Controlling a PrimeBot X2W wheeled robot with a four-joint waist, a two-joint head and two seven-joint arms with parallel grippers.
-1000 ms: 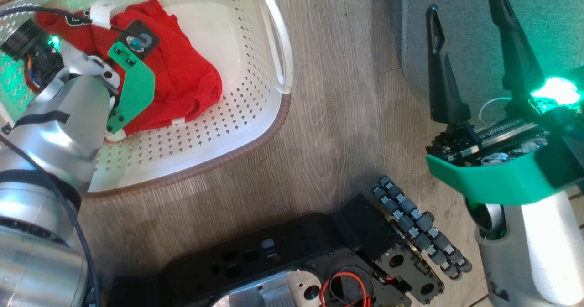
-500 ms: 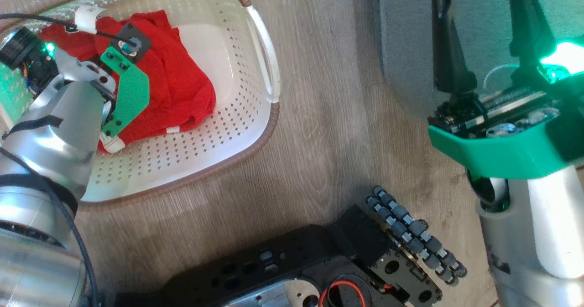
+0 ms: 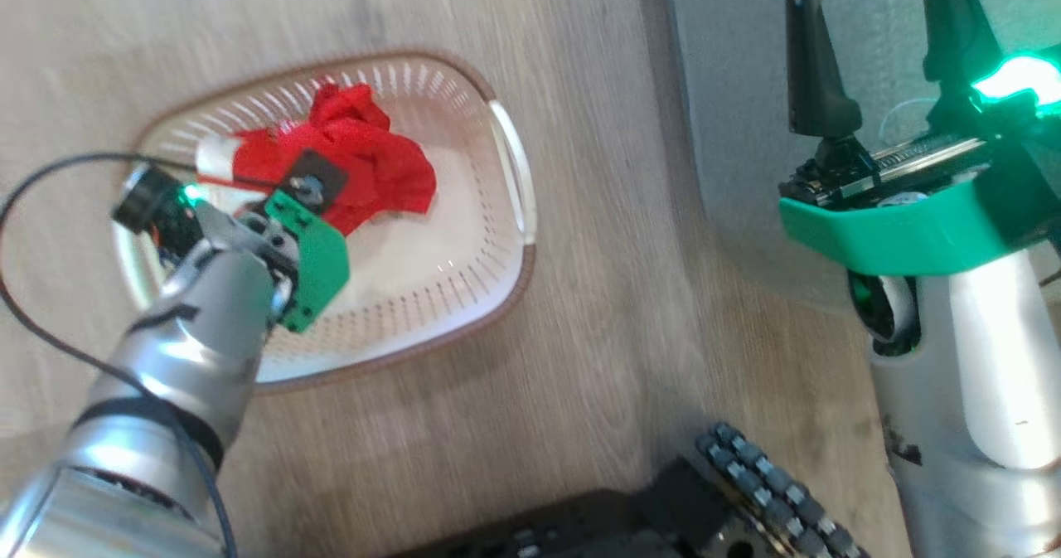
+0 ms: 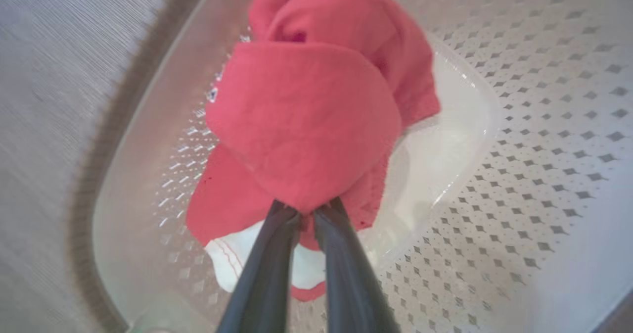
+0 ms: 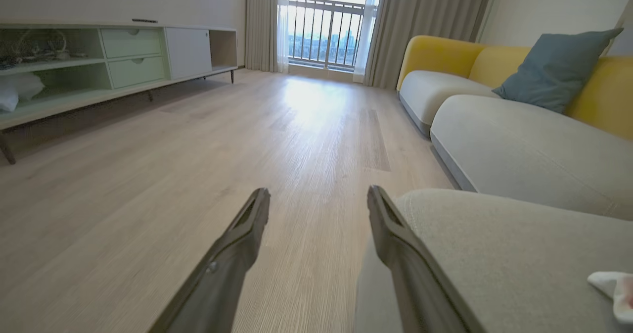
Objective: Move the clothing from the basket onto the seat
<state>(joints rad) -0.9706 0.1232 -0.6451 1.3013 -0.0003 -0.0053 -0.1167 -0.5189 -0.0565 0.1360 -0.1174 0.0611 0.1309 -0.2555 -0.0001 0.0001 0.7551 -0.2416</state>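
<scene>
A bright red piece of clothing (image 4: pixel 306 120) with white trim hangs bunched from my left gripper (image 4: pixel 307 208), whose fingers are shut on its fabric. It hangs over the floor of the cream perforated basket (image 4: pixel 519 125). In the head view the clothing (image 3: pixel 365 156) sits above the far part of the basket (image 3: pixel 497 301), under my left wrist (image 3: pixel 302 243). My right gripper (image 5: pixel 317 194) is open and holds nothing, at the corner of the grey seat (image 5: pixel 494 254). The head view shows that gripper (image 3: pixel 879 11) over the seat (image 3: pixel 729 85).
The basket stands on a wood floor left of the seat. My black base with grey rollers (image 3: pixel 771 492) lies at the bottom. A scrap of white and red cloth (image 5: pixel 610 288) rests on the seat. Farther off are a low cabinet (image 5: pixel 99 61) and a yellow sofa (image 5: pixel 445 56).
The head camera has risen and shifted, so the basket looks smaller and more central. My left gripper has lifted the red clothing, which now hangs bunched instead of lying spread out.
</scene>
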